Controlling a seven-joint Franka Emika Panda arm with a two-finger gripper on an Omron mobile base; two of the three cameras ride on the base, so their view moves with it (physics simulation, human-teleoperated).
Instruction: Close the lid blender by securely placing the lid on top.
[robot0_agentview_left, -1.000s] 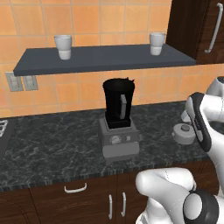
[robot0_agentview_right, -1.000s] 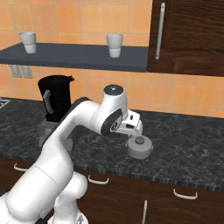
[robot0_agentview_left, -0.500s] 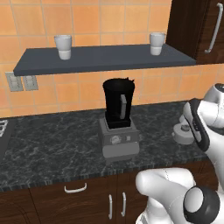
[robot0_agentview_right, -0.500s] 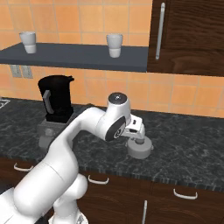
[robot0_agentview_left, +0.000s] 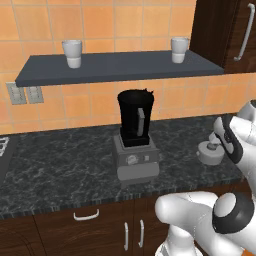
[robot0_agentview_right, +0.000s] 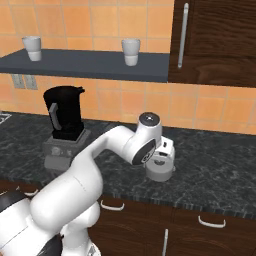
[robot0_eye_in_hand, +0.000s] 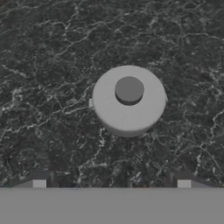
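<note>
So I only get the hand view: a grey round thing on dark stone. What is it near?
Observer: That lid lies on the counter, right of the blender, well apart from it.
Operator: Is the blender covered?
Observer: No, its black jar stands open on its grey base.
Operator: And the tool?
Observer: The tool hangs just over the lid; the right base view does not settle whether they touch.

The arm (robot0_agentview_right: 100, 155) is white and glossy, with round thick links and dark grey caps on its joints.
</note>
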